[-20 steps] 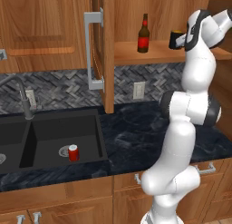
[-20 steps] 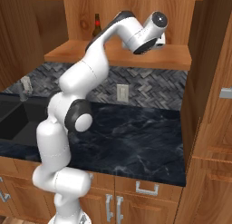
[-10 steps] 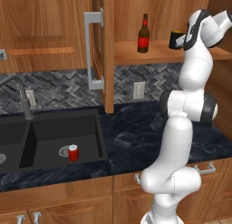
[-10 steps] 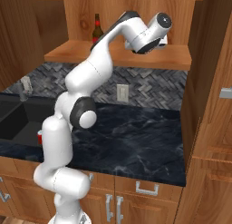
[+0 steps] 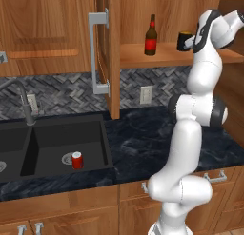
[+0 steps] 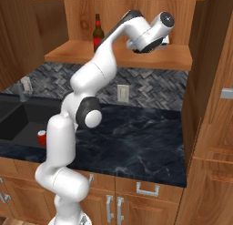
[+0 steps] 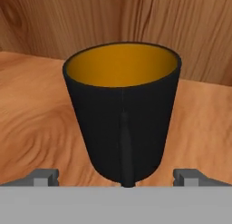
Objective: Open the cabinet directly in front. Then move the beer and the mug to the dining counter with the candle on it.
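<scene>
On the cabinet shelf [image 5: 157, 58], the pincer [image 7: 115, 177] is spread wide around the mug [image 7: 121, 109]; I would advance straight, then squeeze evenly on both walls.

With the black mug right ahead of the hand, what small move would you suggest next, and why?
Probably ease forward a little, then close: the black mug with the yellow-orange inside stands upright on the wooden cabinet shelf, centred between the open fingers, its handle facing the hand.

cabinet shelf [image 5: 162, 59] | beer [image 5: 151, 36] upright | mug [image 7: 121, 109] upright
</scene>
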Motion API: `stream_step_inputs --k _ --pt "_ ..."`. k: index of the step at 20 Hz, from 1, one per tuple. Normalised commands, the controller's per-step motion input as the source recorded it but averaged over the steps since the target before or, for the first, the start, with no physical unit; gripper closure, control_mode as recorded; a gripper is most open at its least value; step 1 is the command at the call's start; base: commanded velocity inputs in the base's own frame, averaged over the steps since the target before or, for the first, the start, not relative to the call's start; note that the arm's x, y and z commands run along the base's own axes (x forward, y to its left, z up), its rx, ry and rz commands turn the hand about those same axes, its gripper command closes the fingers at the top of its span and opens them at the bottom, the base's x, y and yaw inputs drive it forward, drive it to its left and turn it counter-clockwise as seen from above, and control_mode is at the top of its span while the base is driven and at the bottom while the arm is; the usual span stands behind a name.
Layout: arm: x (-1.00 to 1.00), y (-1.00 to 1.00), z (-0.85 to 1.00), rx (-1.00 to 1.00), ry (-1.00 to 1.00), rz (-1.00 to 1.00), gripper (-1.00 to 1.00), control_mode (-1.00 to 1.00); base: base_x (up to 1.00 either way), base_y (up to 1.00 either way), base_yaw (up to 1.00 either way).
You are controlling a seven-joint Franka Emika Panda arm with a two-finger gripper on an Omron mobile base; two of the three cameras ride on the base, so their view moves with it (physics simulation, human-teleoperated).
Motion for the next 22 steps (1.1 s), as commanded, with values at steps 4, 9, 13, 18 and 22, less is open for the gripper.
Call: stream_step_inputs --k 4,9,13,18,22 --pt "0.05 0.18 -0.13 0.0 0.04 0.02 -1.0 -1.0 0.0 0.0 0.0" --pt "0.01 0.42 -0.2 0.0 0.07 0.03 1.0 -1.0 0.0 0.0 0.0" --pt "0.02 0.28 -0.24 0.0 0.07 0.03 1.0 -1.0 0.0 0.0 0.0" --pt "0.0 0.1 -0.2 0.0 0.02 0.04 1.0 -1.0 0.0 0.0 0.0" --pt "0.0 0.01 -0.11 0.0 0.0 0.04 1.0 -1.0 0.0 0.0 0.0"
